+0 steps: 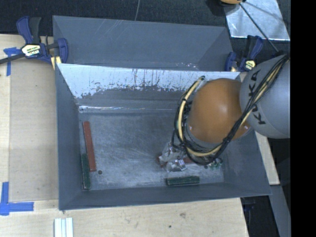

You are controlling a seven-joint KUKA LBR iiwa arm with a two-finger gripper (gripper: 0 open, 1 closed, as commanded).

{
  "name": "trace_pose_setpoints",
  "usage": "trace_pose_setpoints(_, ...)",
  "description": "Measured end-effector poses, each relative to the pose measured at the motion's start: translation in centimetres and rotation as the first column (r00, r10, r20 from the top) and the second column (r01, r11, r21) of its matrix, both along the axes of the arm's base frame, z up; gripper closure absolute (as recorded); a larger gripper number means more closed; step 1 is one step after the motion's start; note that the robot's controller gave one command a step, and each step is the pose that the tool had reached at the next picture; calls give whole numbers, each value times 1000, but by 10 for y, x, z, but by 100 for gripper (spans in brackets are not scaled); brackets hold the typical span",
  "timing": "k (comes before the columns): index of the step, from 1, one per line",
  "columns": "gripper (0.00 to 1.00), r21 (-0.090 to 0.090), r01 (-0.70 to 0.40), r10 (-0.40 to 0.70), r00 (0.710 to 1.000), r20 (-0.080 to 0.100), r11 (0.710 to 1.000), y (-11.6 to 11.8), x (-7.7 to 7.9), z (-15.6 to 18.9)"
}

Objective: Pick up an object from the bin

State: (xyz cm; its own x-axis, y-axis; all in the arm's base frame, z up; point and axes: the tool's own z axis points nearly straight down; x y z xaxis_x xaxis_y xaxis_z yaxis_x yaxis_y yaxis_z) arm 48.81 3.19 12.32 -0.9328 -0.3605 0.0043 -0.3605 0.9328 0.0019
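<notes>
My gripper (pixel 172 161) is low over the bin floor at the front right, under the arm's orange cover. A small reddish thing (pixel 162 158) lies right at its left side; I cannot tell if they touch. A short dark green bar (pixel 182 180) lies flat just in front of the gripper, along the bin's front wall.
At the bin's left side lies a long red-brown stick (pixel 88 139), with a dark green stick (pixel 85 172) beside its front end. A tiny dark dot (pixel 100 172) sits close to them. The arm and its cables cover the bin's right part.
</notes>
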Motion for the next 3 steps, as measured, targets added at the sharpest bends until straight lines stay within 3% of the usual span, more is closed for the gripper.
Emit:
trace_pose_setpoints(1, 100, 1, 22, -22, 1000, 8, 1000, 5, 5, 120)
trace_pose_setpoints(2, 100, 1, 23, -23, 1000, 7, 1000, 5, 5, 120)
trace_pose_setpoints(3, 0, 1, 94, -94, 996, 5, 996, 18, 8, 30)
